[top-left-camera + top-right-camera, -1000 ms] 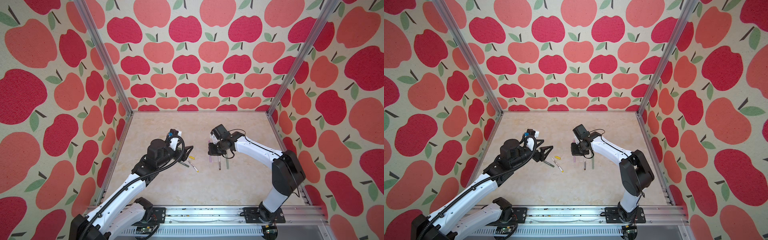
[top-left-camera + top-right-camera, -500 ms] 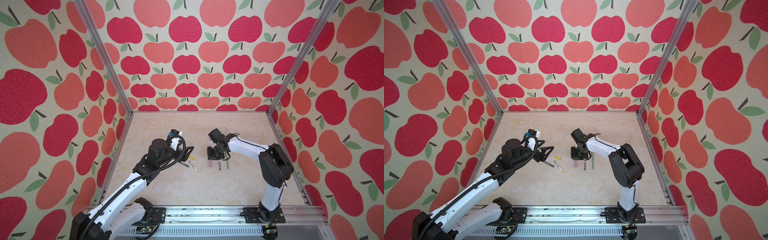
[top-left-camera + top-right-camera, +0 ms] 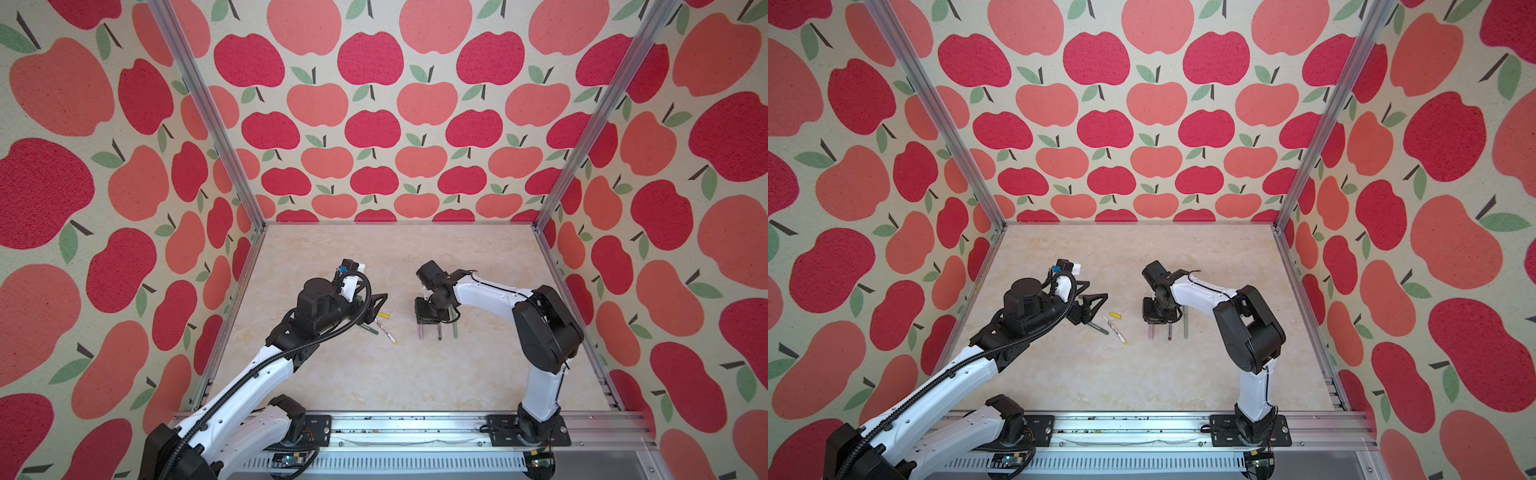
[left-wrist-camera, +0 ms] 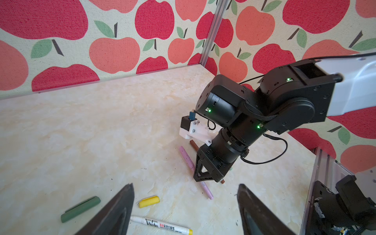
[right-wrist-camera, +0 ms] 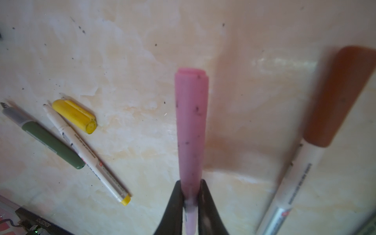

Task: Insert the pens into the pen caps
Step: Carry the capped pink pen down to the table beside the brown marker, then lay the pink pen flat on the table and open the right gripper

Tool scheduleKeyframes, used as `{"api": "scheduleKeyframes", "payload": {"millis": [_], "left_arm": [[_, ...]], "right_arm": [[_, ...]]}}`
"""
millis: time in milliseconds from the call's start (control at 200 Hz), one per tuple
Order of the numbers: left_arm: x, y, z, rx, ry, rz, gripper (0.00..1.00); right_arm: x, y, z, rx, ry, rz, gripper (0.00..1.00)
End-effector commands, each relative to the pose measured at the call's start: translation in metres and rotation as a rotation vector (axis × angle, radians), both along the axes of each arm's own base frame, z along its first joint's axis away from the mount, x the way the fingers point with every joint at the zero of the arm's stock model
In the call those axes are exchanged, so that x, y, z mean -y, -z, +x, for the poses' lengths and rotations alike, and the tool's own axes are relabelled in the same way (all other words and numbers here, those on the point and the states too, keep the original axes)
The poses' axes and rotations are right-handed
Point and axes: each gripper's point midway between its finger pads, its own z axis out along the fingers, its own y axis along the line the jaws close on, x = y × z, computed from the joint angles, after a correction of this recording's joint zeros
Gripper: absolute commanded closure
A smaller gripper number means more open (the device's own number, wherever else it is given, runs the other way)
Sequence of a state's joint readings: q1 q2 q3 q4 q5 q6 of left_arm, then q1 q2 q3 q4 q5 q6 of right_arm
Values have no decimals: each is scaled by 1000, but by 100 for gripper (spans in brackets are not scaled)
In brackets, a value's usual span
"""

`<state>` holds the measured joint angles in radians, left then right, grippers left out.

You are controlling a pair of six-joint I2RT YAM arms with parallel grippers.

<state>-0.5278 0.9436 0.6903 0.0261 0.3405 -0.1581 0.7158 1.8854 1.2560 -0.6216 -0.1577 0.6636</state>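
Your pink pen (image 5: 191, 130) is pinched tight between the right gripper's (image 5: 191, 201) jaws, low at the table (image 3: 374, 374), beside the brown-capped pen (image 5: 341, 95). Your left gripper (image 4: 185, 186) hangs with jaws wide over the yellow cap (image 4: 149, 201) and white pen (image 4: 162, 224). Apple-print walls (image 3: 374, 124) surround the marbled surface.

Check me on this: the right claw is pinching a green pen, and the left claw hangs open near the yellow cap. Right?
Not the pen's colour: the right gripper is pinching the lilac-pink pen, not a green one, as the right wrist view shows. The left gripper does hang open near the yellow cap.
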Motion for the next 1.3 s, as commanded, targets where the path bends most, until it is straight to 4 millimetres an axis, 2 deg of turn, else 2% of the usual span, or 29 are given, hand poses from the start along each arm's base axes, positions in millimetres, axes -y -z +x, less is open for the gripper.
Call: {"api": "scheduleKeyframes", "payload": {"millis": [0,610,1296], "left_arm": [[-1,0,-1,1,4,-9,18],[-2,-1,0,4,-4,-10,18],[-2,-4,1,7,-4,-21,17]], "right_arm": [[5,7,-9,-31,6,-22,94],[18,16,-7,-25,22,-70,90],[20,26,1,-34,31,-90,84]]}}
